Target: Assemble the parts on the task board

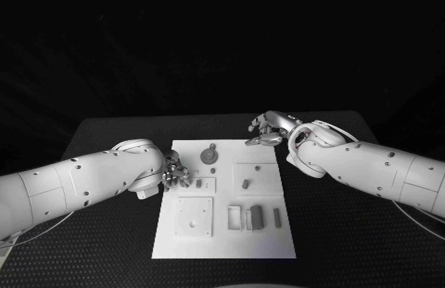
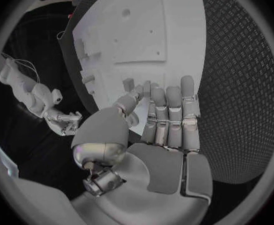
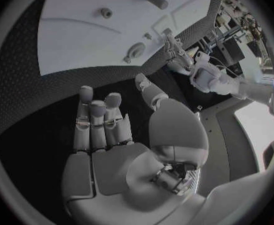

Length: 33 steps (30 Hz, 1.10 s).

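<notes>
Left hand (image 1: 175,174): at the board's left edge, fingers straight and together, holding a small grey piece between thumb and index finger.
Right hand (image 1: 266,130): above the table just beyond the board's far right corner, fingers loosely curled, empty.
Task board (image 1: 224,246): white plate at mid-table (image 1: 111,130).
Parts (image 1: 256,216): small grey pieces lying across the board.
</notes>
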{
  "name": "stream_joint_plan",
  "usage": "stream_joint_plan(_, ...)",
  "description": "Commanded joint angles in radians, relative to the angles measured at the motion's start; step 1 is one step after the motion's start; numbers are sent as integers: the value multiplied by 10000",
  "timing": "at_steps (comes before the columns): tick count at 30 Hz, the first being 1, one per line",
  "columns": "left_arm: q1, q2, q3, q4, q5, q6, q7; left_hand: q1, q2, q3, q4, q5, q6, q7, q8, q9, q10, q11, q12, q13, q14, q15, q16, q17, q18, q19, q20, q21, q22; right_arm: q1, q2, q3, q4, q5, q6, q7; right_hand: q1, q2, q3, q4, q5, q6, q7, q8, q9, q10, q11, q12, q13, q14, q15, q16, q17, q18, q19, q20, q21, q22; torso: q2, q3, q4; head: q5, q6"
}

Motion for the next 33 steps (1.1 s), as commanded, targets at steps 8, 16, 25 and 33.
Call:
stream_joint_plan(8, -85, -6, -53, -1, -62, 239, -116, 110, 23, 54, -3, 34, 38, 17, 54, -16, 168, -161, -20, -16, 23, -14, 11, -16, 3, 76, -151, -2, 18, -8, 13, 5, -2, -20, 112, 70, -10, 103, -70, -1, 27, 9, 74, 35, -15, -23, 1, 60, -12, -6, -48, 35, -15, 143, -50, 45, -21, 145, 1, 1, 5, -1, -18)
stream_joint_plan(16, -85, -32, -54, 11, -84, 271, -169, 128, 32, 68, -13, 35, 36, 16, 55, -17, 171, -162, -24, -19, 25, -14, 11, -18, 6, 77, -153, -6, 22, -8, 15, 5, -9, -18, 119, 71, -10, 103, -72, -3, 27, 8, 74, 36, -16, -25, 2, 60, -13, -7, -47, 36, -17, 143, -51, 46, -22, 145, 0, -2, -1, 14, -20)
stream_joint_plan(25, -89, -30, -54, 13, -90, 264, -168, 137, 28, 72, -18, 35, 36, 15, 57, -18, 173, -163, -26, -20, 27, -14, 12, -20, 6, 77, -153, -9, 25, -8, 24, 5, -25, -18, 106, 73, -11, 105, -73, -5, 27, 6, 75, 35, -18, -27, 2, 61, -15, -9, -47, 36, -18, 143, -52, 46, -22, 145, 1, -1, 2, 3, -26)
stream_joint_plan(33, -99, -49, -54, 6, -94, 261, -176, 140, 27, 74, -18, 35, 37, 16, 59, -18, 175, -163, -28, -22, 28, -14, 12, -22, 5, 79, -152, -11, 28, -8, 22, 5, -36, -18, 110, 72, -12, 106, -74, -7, 27, 5, 75, 35, -19, -29, 3, 62, -17, -11, -46, 36, -19, 143, -53, 47, -23, 145, 1, 7, -2, 6, -24)
